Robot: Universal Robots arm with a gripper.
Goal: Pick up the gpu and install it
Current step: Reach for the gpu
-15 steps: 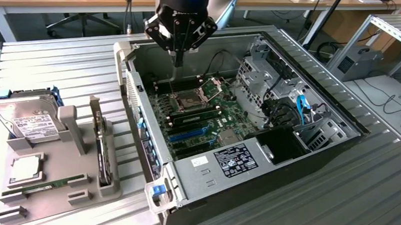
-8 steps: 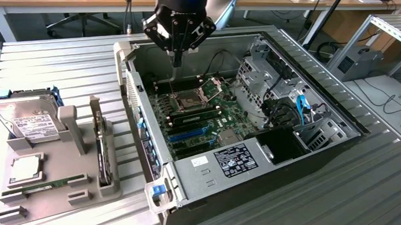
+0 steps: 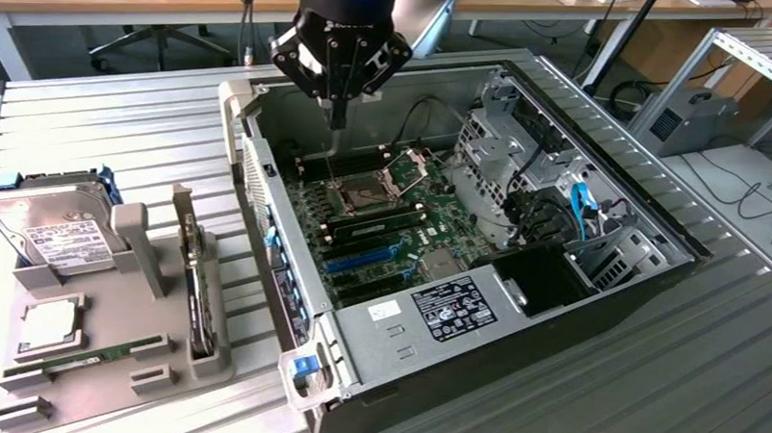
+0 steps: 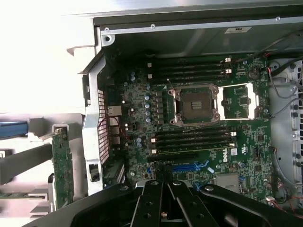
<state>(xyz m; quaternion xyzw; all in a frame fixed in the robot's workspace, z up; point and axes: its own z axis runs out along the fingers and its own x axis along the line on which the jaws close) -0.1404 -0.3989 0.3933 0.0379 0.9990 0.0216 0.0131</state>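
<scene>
gpu (image 3: pixel 201 302): stood on its long edge in a slot of the grey holder tray (image 3: pixel 99 361), at the exterior view's left, outside the computer case (image 3: pixel 622 159).
Case edges: the case lay on its side with the panel off; its pale rear wall rose between the tray and the motherboard (image 3: pixel 399 217), and the black rim ran along the exterior view's right.
Open room: over the middle of the board, around the CPU socket (image 3: pixel 361 192) and the blue expansion slots (image 3: pixel 358 259), the space looked free; the metal drive cage (image 3: pixel 504 153) and a blue cable (image 3: pixel 579 199) crowded the exterior view's right side.
Table (image 3: pixel 132 131): slatted metal, bare between the tray and the case's far end.
Gripper (image 3: pixel 338 119): fingers pressed together, holding nothing, pointing down over the far part of the open case, above the board near the socket.
gpu to gripper: well apart; the card sat beyond the case's rear wall from the gripper, nearer the exterior camera.
Tray neighbours: a hard drive (image 3: pixel 58 234) with a white label and a RAM stick (image 3: pixel 80 357) lay on the same tray.
Hard to make out: the card showed edge-on, so its fan face was probably turned away; the tray's near corner was cut off by the frame.
</scene>
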